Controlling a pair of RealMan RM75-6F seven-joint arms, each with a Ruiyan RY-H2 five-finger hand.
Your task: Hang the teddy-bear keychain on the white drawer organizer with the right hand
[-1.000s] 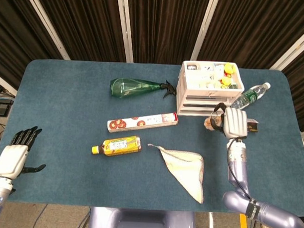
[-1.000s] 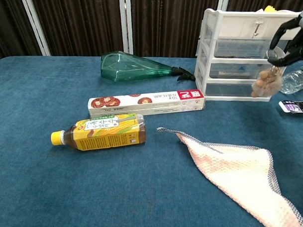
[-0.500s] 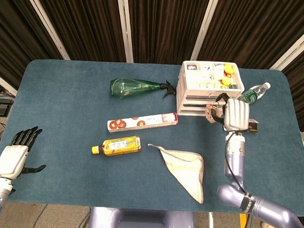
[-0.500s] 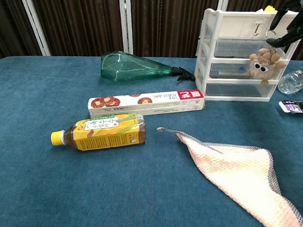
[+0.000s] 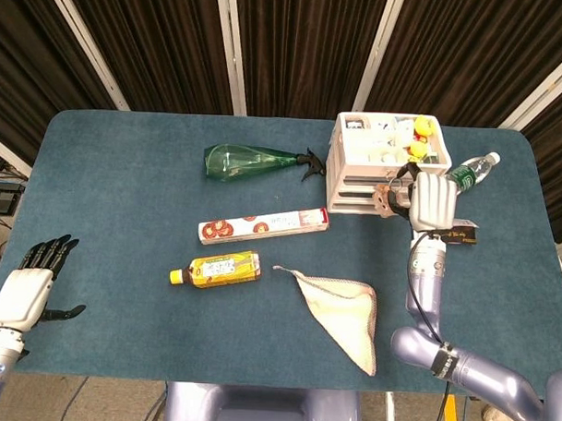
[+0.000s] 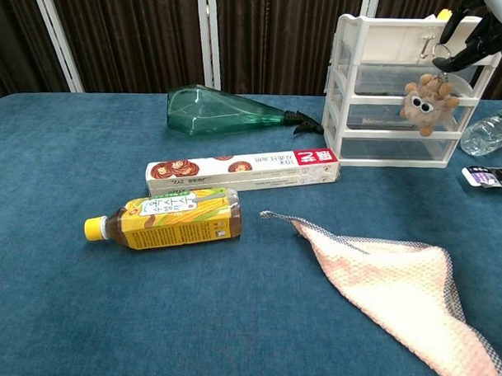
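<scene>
The white drawer organizer (image 6: 386, 94) (image 5: 356, 181) stands at the back right of the blue table, with a small metal hook (image 6: 424, 47) on its top drawer front. A brown teddy-bear keychain (image 6: 425, 101) (image 5: 384, 199) dangles in front of the drawers, just right of that hook. My right hand (image 6: 475, 27) (image 5: 429, 202) pinches its metal ring from the right, level with the top drawer. My left hand (image 5: 31, 283) rests open above the table's near left corner, seen only in the head view.
A green spray bottle (image 6: 229, 110), a long red-and-white box (image 6: 239, 171), a yellow drink bottle (image 6: 167, 218) and a cloth (image 6: 404, 280) lie on the table. A water bottle (image 6: 488, 130) and a dark packet (image 6: 489, 176) sit right of the organizer.
My right hand has lifted the keychain and carried it left toward the organizer's top drawer hook. The bear now hangs higher, facing the chest camera. The left hand stayed still.
</scene>
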